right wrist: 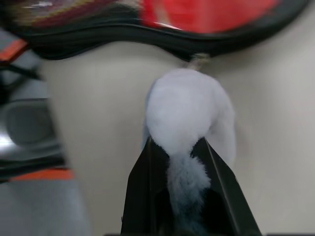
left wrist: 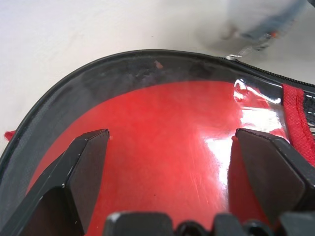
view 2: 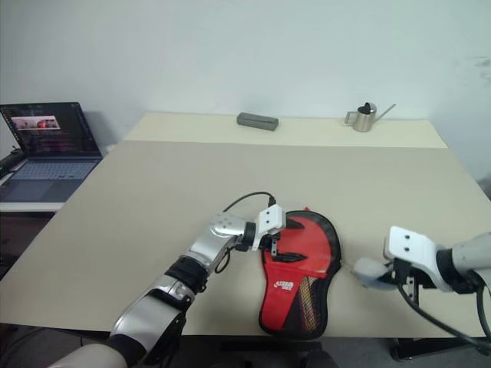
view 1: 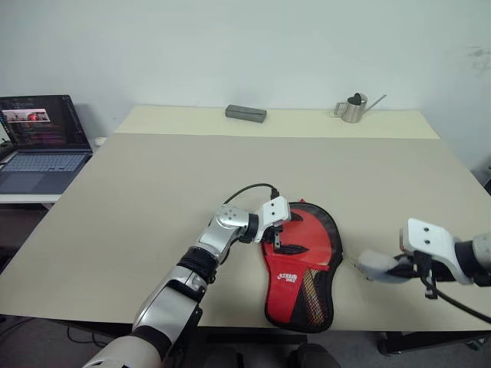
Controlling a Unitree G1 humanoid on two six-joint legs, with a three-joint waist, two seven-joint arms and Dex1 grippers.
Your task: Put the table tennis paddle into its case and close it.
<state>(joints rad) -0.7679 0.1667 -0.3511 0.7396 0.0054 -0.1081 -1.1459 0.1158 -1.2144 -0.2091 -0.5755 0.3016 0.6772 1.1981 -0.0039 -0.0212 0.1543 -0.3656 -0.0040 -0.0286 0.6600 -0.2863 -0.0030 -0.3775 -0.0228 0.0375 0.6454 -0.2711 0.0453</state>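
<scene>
The table (view 1: 153,199) carries the case (view 1: 303,264) near its front edge, red side up, the table tennis paddle (left wrist: 167,147) inside it; the left gripper (view 1: 278,234) rests over the case's round end with fingers spread wide, probably to pin it; the right gripper (view 1: 399,268), to the right, pinches a fluffy white pompom (right wrist: 184,110), apparently the zip pull; the wrist views show the glossy red rubber and the zip (left wrist: 266,71).
</scene>
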